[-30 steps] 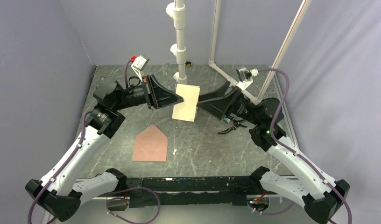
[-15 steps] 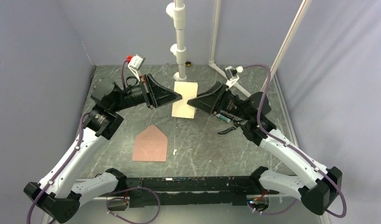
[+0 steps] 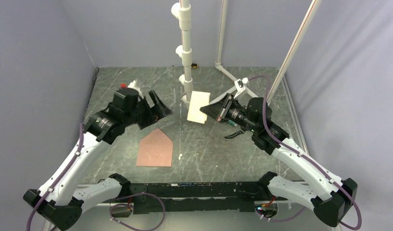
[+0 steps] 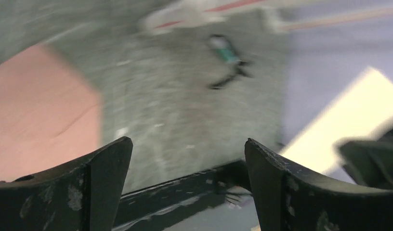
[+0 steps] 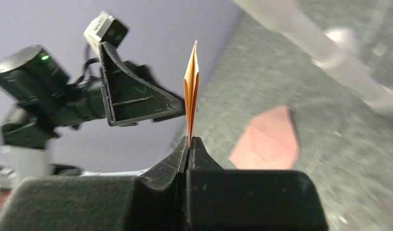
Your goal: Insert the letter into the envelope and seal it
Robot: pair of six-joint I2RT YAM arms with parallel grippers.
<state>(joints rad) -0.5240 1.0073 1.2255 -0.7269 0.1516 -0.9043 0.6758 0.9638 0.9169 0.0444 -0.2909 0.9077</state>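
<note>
The letter (image 3: pixel 197 107), a light tan folded sheet, hangs in the air above the middle of the table, pinched at its right edge by my right gripper (image 3: pixel 207 110). In the right wrist view the letter (image 5: pixel 190 98) stands edge-on between the shut jaws of the right gripper (image 5: pixel 188 143). My left gripper (image 3: pixel 161 107) is open and apart from the letter, to its left. In the left wrist view the left gripper (image 4: pixel 187 147) has nothing between its fingers. The pinkish-brown envelope (image 3: pixel 156 148) lies flat on the table, its pointed flap toward the back; it also shows in the wrist views, envelope (image 4: pixel 35 110) and envelope (image 5: pixel 268 139).
A white pipe stand (image 3: pixel 186 57) rises just behind the letter. A small black and green tool (image 3: pixel 235 130) lies on the table under the right arm. A slanted white pole (image 3: pixel 293 48) and grey walls close in the back and sides.
My left gripper has let go of the letter, opened and drawn back left and down. My right gripper has shut on the letter's right edge and now holds it alone.
</note>
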